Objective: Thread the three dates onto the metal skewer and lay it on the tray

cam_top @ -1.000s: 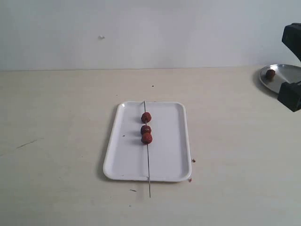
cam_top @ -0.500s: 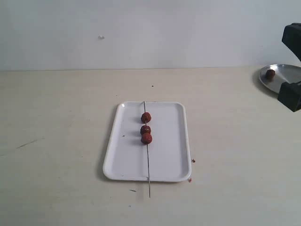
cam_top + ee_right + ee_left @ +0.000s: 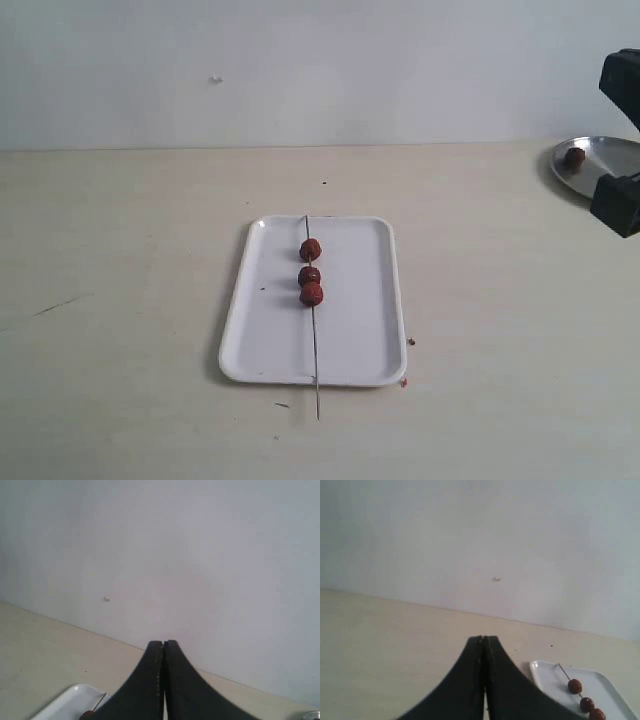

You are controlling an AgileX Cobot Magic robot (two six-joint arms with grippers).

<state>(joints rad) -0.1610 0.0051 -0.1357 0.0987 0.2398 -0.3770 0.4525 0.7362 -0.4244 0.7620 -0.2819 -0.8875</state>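
White tray [image 3: 262, 350] at centre of pale desk [image 3: 120, 300] in exterior view, long sides running near to far. Metal skewer [image 3: 315, 345] laid lengthwise along middle of tray, far tip at far rim, near end projecting past near rim over desk. Three dates [image 3: 310, 273] threaded on skewer in far half of tray: far date set slightly apart, middle and near dates touching. Small red crumbs [image 3: 411, 341] on desk just beside near right corner of tray. Round metal plate [image 3: 612, 150] at far right edge, well apart from tray, carrying one further dark-red fruit [image 3: 575, 156]. Black arm parts [image 3: 618, 203] at right edge, partly in front of plate; jaws not distinguishable here.

Left wrist view: left gripper [image 3: 483, 640] clear of tray and skewer, jaws pressed together, nothing clamped between. Both far corners of tray, far end of skewer and all three dates visible beyond tips. Plain pale wall [image 3: 470, 540] behind.

Right wrist view: right gripper [image 3: 163, 644] also clear of tray, jaws closed tip to tip, empty. Corner of tray and part of one date at frame edge; sliver of plate rim at opposite edge.
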